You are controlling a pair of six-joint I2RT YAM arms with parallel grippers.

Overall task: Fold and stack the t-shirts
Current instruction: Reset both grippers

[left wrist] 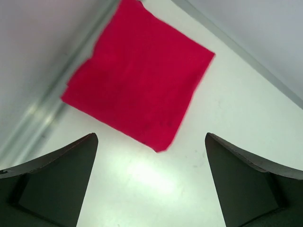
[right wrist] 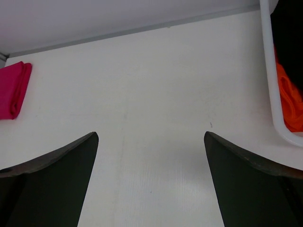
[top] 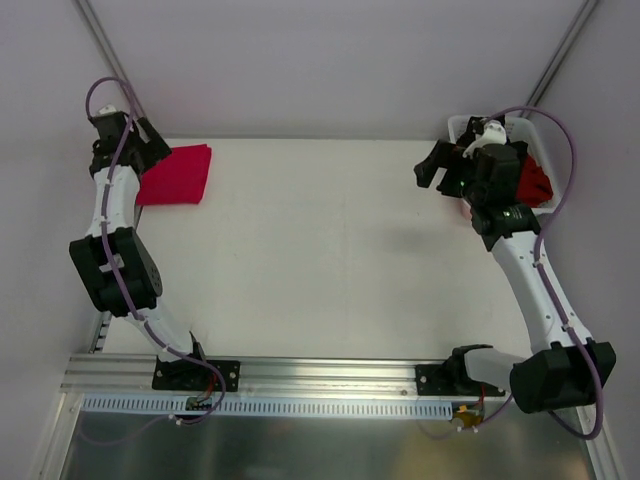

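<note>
While the folded crimson-pink cloth t-shirt (left wrist: 137, 75) lay at the far left corner of the white table (right wrist: 156, 85), the left gripper (left wrist: 151, 137) hovered by it, jaws wide and empty. The right gripper (right wrist: 151, 135), also wide and empty, stood beside the white plastic basket (right wrist: 271, 71); it would probably do best pinching just 1 garment, the orange-red cloth shirt (right wrist: 289, 101), clear of the rim.

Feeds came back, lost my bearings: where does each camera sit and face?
Top external: above, behind the arm bases, looking down on the table; both arms show, left hand by the folded crimson t-shirt, right hand by the white basket.
Left wrist: over the far-left corner, looking down at that t-shirt; open fingers show.
Right wrist: beside the basket, facing across the table to its far edge; open fingers show.
Shared: all three see the t-shirt; top and right wrist, the basket.
</note>
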